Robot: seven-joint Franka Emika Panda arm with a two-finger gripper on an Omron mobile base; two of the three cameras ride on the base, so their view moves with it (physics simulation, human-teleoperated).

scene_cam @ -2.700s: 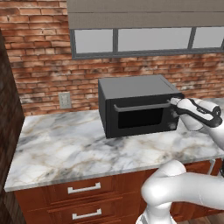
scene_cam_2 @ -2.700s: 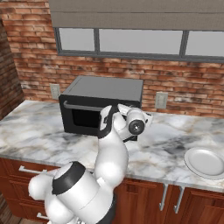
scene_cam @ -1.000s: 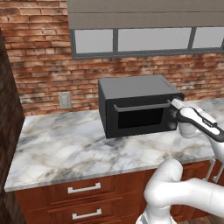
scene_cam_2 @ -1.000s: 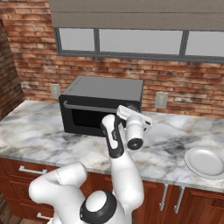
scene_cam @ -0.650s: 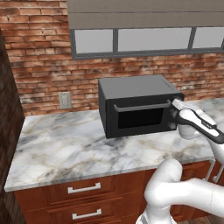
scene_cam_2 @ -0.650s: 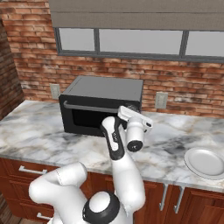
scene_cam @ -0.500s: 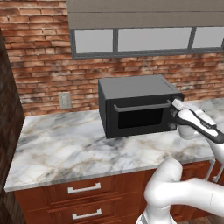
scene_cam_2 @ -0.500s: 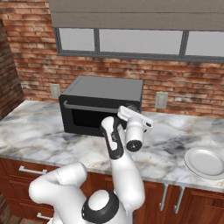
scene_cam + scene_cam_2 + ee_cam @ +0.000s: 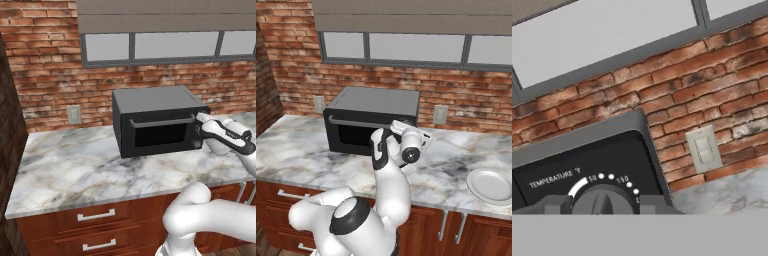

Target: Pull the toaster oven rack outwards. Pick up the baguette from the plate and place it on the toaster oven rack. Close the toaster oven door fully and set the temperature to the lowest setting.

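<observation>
The dark toaster oven (image 9: 155, 107) stands on the marble counter against the brick wall. Its door (image 9: 160, 135) is up and closed, with the silver bar handle (image 9: 162, 121) along its top. The rack and the baguette are hidden from view. My gripper (image 9: 199, 118) (image 9: 393, 125) is at the top of the oven's knob column. In the hand view my gripper (image 9: 603, 204) has a dark fingertip (image 9: 554, 204) on each side of the temperature knob (image 9: 604, 199), shut on it. The dial's white arc and the marks 50 and 150 show above the knob.
An empty white plate (image 9: 493, 186) lies on the counter to the right of the oven. A wall outlet (image 9: 439, 114) sits on the brick beside the oven, another outlet (image 9: 74, 114) on its left. A window runs above. Wooden drawers (image 9: 95, 216) line the counter's front.
Since the earliest frames my hand has rolled at the knob and the arm's elbow has swung. Over the last second the hand has visibly rolled. The oven door stays closed.
</observation>
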